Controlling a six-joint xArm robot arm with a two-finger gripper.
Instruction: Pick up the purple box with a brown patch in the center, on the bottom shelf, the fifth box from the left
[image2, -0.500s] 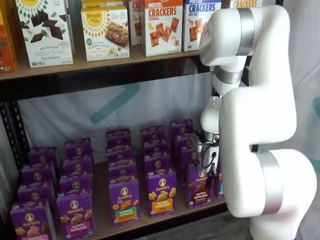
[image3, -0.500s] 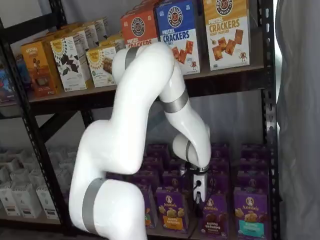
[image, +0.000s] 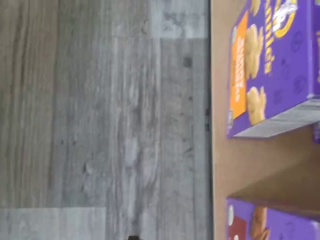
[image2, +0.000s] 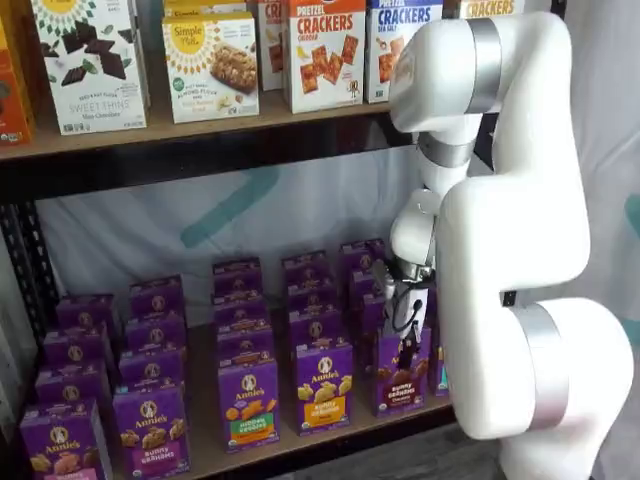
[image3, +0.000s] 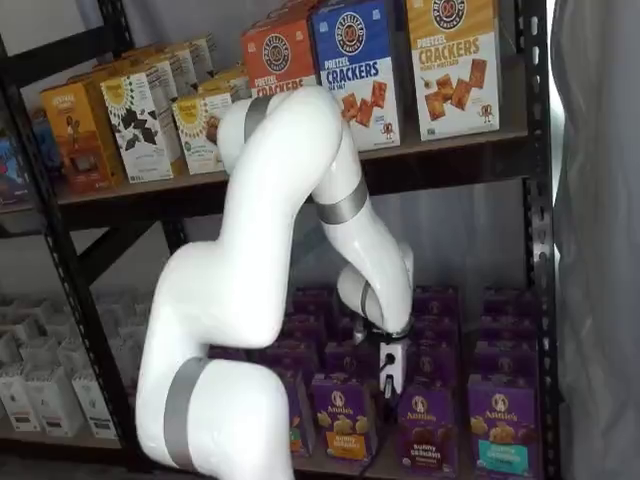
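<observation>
Item: upright purple Annie's carton w/ dark brown cookies, brown band (image2: 400, 373), front row, tan shelf board w/ black frame (image2: 210, 455). White-bodied claw (image2: 408, 335) directly above carton, prob. lining up top-down grab. Claw opening: cannot tell. Orange-band purple carton (image2: 322, 387) just beside.

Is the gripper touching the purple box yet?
Cannot tell. In both shelf views the gripper overlaps the purple box top, with no contact or gap plainly visible.

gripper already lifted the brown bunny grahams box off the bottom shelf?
No: in a shelf view the purple box stands upright on the bottom shelf, with the gripper just above its left corner.
</observation>
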